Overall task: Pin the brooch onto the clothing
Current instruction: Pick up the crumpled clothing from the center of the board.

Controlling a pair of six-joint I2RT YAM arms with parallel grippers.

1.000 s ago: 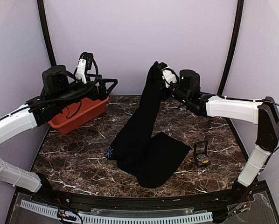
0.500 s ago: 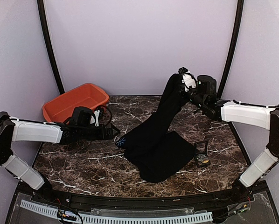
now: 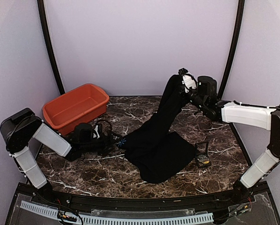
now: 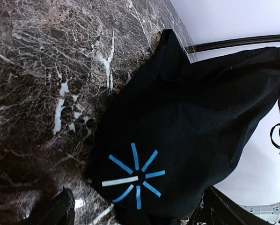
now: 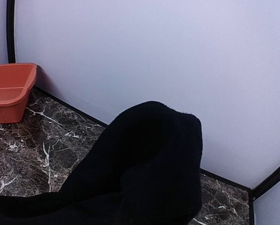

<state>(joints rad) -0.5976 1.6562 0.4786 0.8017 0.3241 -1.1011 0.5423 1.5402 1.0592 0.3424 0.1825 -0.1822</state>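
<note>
Far L: the left arm folds low over the dark marble table, just in front of an orange-red plastic tub at the back L corner. The left gripper lies close to the tabletop, pointing R, released w/ jaws spread wide. In the wrist view its two black fingers sit at the bottom corners of the shot, one each side of the shirt's nearest corner. Whether they touch cloth can't be told.

Centre: the black T-shirt, half on the table, half in the air. Its lower part lies bunched in a dark heap mid-table. The light-blue starburst print faces up at the heap's L edge, just beside the open jaws. From the heap the fabric rises in a taut band up and to the R.

R: the right gripper, raised well above the table near the back wall, is clenched on the shirt's top end. Its wrist cam sees only a hump of black cloth hiding the fingers, w/ the tub far L.

Far R: a small black hinged case stands open on the marble just beside the shirt's R edge. The brooch, a tiny yellowish spot, lies in the case's lower half, apart from both grippers.
</note>
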